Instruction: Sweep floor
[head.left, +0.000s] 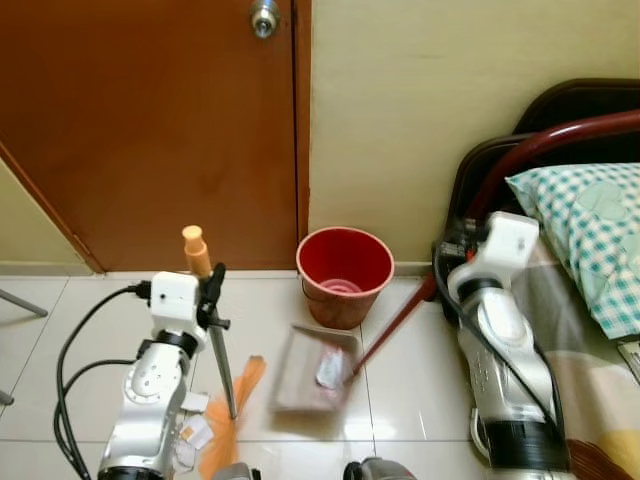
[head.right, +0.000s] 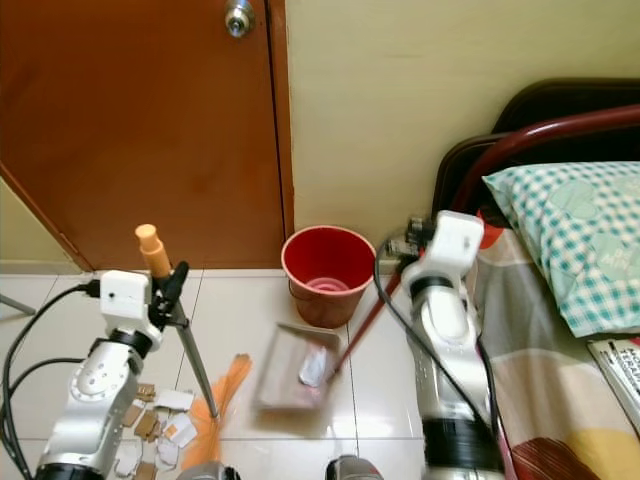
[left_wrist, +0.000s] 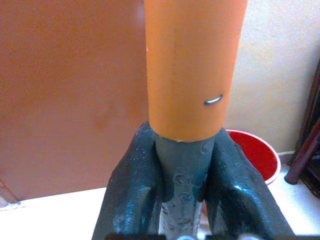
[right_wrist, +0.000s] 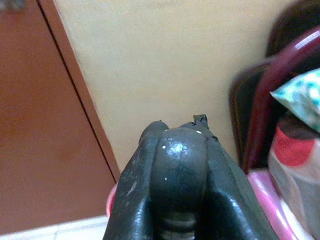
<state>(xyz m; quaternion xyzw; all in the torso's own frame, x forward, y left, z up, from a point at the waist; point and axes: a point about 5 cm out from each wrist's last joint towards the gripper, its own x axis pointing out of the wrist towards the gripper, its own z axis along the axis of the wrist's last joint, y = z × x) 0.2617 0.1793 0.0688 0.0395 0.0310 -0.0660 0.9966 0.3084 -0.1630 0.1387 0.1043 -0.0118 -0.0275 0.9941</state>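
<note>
My left gripper (head.left: 212, 290) is shut on a broom's grey pole (head.left: 224, 370), just below its orange end cap (left_wrist: 192, 65). The orange bristles (head.left: 232, 415) rest on the tiled floor beside scattered paper scraps (head.right: 160, 420). My right gripper (head.right: 405, 242) is shut on the top of a dark red dustpan handle (head.left: 395, 325); its rounded end (right_wrist: 178, 150) sits between the fingers. The grey dustpan (head.left: 310, 375) looks blurred, is held tilted just above the floor in front of a red bucket (head.left: 344, 272), and holds a pale scrap (head.left: 332, 368).
A brown door (head.left: 150, 130) and a cream wall (head.left: 420, 110) stand close behind the bucket. A bed with a checked pillow (head.left: 590, 230) and a dark red frame (head.left: 560, 140) fills the right side. Black cables (head.left: 75, 350) trail at my left arm.
</note>
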